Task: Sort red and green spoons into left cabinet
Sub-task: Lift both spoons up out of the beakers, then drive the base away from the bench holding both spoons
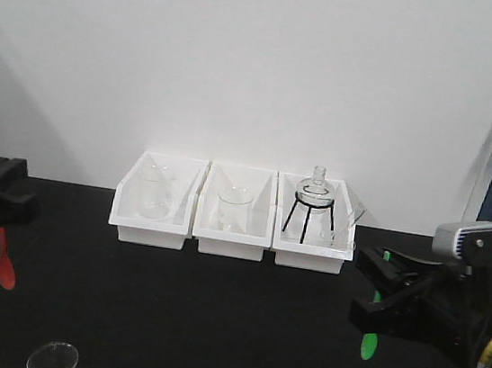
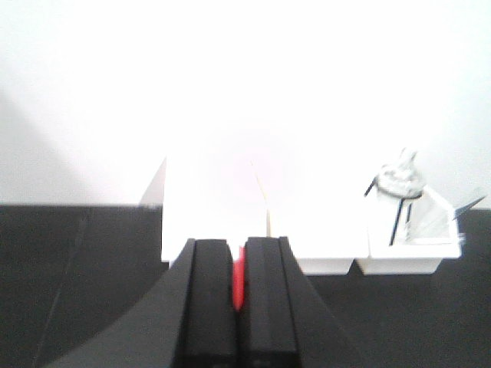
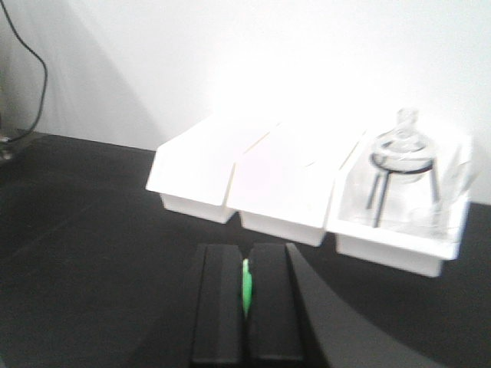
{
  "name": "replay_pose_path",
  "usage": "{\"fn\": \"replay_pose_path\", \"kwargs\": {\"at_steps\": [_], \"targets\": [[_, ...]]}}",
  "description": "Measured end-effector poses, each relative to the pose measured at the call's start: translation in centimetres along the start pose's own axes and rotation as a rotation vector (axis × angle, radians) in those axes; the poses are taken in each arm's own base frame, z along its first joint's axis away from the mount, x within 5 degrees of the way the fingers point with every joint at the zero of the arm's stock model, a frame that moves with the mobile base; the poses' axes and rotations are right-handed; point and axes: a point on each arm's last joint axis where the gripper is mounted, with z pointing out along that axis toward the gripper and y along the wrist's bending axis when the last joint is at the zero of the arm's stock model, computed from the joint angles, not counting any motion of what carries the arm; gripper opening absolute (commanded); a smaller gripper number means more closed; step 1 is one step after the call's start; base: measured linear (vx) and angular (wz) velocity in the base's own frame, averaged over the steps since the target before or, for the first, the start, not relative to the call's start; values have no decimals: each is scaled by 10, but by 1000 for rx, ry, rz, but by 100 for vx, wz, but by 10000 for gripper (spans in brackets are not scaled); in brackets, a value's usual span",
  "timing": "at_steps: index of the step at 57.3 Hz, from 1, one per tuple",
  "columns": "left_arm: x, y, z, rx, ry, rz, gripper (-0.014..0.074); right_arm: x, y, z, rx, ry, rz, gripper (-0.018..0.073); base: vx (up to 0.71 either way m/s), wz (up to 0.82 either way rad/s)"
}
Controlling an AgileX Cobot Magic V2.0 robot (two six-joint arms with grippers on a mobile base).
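The left fingers (image 2: 212, 291) are closed tight on the red spoon (image 2: 238, 277), of which only a thin sliver is seen between them in the left wrist view. From the front, this spoon is held nearly upright, its bowl hanging lowest over the left side of the black tabletop (image 1: 191, 322); the bowl is clear of the surface. The right fingers (image 3: 219, 299) are likewise clamped on the green spoon (image 3: 246, 285), which is held nearly upright with its bowl down over the right side. Between the two arms, at the back, three white bins (image 1: 230, 236) are set side by side against a white wall. A clear beaker (image 1: 154, 192) is held in the left bin, and a glass flask on a black tripod (image 1: 314, 204) in the right one.
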Motion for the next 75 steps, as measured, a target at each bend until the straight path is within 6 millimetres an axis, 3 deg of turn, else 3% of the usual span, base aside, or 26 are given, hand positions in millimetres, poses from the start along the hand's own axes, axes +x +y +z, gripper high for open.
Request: {"fn": "replay_pose_path", "kwargs": {"at_steps": [7,14,26,37,48,75], "targets": [[-15,-4,-33,29,13,22,-6,-6,7,-29,29,-5,-25,-6,0,0],[-17,-5,-65,44,2,68,-6,4,16,-58,30,-5,-30,-6,0,0],[16,1,-106,46,6,71,-6,21,20,-91,48,-11,-35,-6,0,0],[50,6,-132,49,28,54,-6,21,21,-103,53,-41,-39,-6,0,0],[54,7,-148,56,-15,52,-6,21,22,-105,52,-48,-39,-6,0,0],[54,7,-148,58,-10,52,-6,21,22,-105,52,-48,-39,-6,0,0]]}}
